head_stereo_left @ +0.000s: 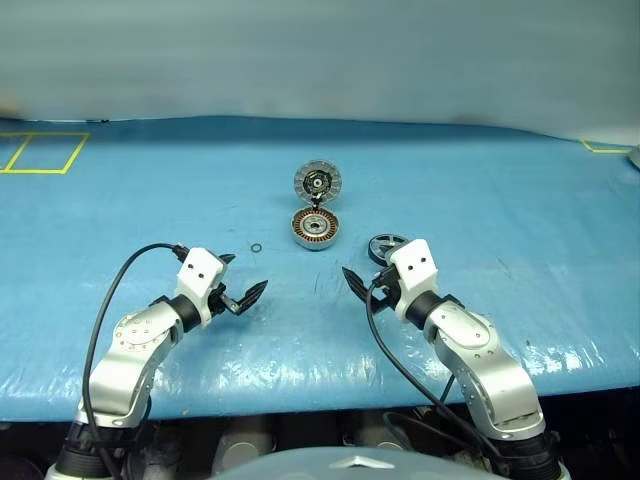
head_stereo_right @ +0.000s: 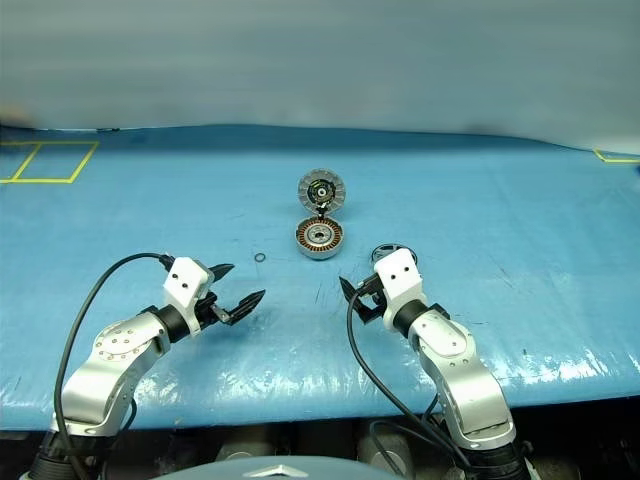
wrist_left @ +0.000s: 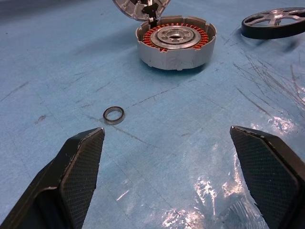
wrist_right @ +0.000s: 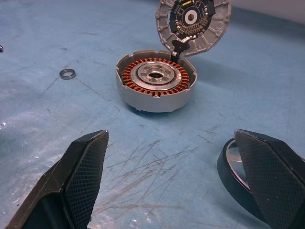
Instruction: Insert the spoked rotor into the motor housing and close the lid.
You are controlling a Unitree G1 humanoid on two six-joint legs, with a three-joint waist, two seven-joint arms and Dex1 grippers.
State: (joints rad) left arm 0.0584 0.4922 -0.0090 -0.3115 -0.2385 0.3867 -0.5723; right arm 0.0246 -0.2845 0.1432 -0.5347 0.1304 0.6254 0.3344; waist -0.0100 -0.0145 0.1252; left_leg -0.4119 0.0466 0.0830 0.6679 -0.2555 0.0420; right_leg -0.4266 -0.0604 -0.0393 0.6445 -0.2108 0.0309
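The motor housing (head_stereo_left: 316, 228) sits mid-table, a round silver case with copper windings (wrist_right: 156, 81). Its lid (head_stereo_left: 318, 182) stands tilted up behind it, inner face toward me, attached at the housing's far rim. The spoked rotor (head_stereo_left: 385, 245), a dark ring with spokes, lies flat just right of the housing (wrist_left: 274, 23), partly hidden behind my right wrist. My left gripper (head_stereo_left: 245, 273) hovers open, near and left of the housing, nothing between its fingers. My right gripper (wrist_right: 170, 134) is open too, with the rotor's rim (wrist_right: 233, 167) close by its right finger.
A small metal ring (head_stereo_left: 256, 248) lies loose on the blue table cover (head_stereo_left: 480, 200), left of the housing and just beyond the left gripper (wrist_left: 114, 115). Yellow tape squares (head_stereo_left: 45, 152) mark the far left. The table's front edge runs close below both arms.
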